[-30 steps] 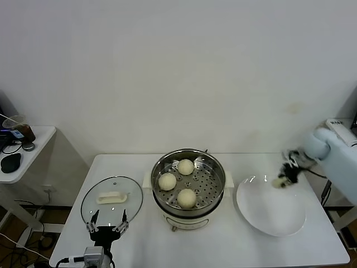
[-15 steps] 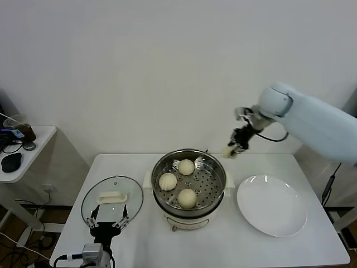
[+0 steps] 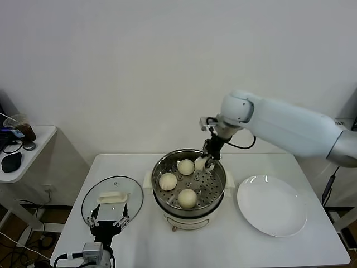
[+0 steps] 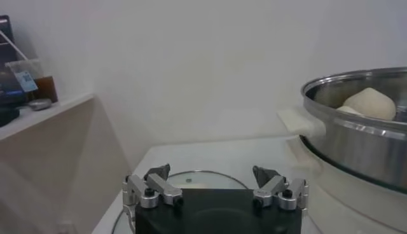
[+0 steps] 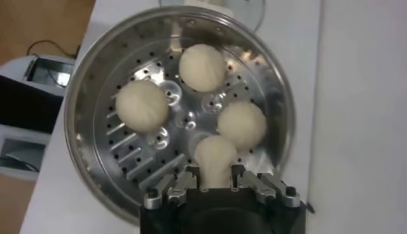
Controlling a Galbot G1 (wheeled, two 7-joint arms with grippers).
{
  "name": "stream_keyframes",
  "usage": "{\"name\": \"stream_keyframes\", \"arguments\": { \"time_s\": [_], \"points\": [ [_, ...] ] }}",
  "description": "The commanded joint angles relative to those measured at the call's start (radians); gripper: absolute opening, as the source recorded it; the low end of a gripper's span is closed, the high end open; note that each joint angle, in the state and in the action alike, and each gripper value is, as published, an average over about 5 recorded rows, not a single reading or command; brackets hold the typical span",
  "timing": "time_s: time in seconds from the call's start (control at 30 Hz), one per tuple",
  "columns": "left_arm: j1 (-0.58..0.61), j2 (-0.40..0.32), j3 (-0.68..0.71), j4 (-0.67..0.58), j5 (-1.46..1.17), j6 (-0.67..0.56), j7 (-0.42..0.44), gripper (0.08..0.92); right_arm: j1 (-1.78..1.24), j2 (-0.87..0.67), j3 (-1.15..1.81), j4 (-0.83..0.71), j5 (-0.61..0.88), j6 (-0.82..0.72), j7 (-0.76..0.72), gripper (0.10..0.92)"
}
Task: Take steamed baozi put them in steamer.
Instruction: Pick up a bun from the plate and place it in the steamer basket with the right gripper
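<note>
**Fourth bun held over the steamer's back rim**

Head view: the steamer [image 3: 189, 180], a round polished steel basket with a perforated floor, is seated on a cream-white pot base near the middle of the white surface [image 3: 139, 234]. Three smooth, round, cream-white baozi [image 3: 187, 197] are seen lying on the floor of the basket. The right end effector [image 3: 205, 162] is reached in over the far right part of the rim, closed on a fourth baozi [image 3: 199, 164]. A flat white plate [image 3: 272, 205] is set just to the right of the pot, and a round glass lid [image 3: 111, 199] with a white handle lies to its left. The left end effector [image 3: 107, 226] is parked at the near edge, beside the lid, with its fingers spread apart.

Left wrist view: the steamer's shiny outer wall [image 4: 356, 137] and parts of two buns above the rim are shown; the lid's glass rim is seen beyond the spread fingers [image 4: 150, 188].

Right wrist view: the slotted and punched holes of the basket floor [image 5: 137, 156] are made plain here, and the held baozi [image 5: 215, 160] is seen pinched between the fingers, close beside one resting bun [image 5: 241, 124].
</note>
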Motion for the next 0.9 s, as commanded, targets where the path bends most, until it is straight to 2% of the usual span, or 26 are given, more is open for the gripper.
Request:
{"name": "stream_keyframes", "arguments": {
  "time_s": [0.03,0.4,0.5,0.9],
  "points": [
    [-0.002,0.0,0.001,0.005,-0.002,0.0,0.0,0.823,-0.065,0.031,-0.045,0.01,-0.035,-0.033,0.052,0.34],
    [-0.008,0.002,-0.001,0.011,-0.006,0.001,0.002,0.823,-0.107,0.048,-0.017,-0.019,-0.078,-0.042,0.072,0.343],
    [-0.013,0.001,-0.004,0.018,-0.008,0.002,0.004,0.823,-0.107,0.039,-0.017,-0.015,-0.09,-0.041,0.067,0.382],
    [-0.025,-0.01,-0.005,0.025,-0.008,0.005,0.009,0.823,-0.072,-0.021,0.033,0.001,-0.076,-0.04,0.066,0.737]
  ]
}}
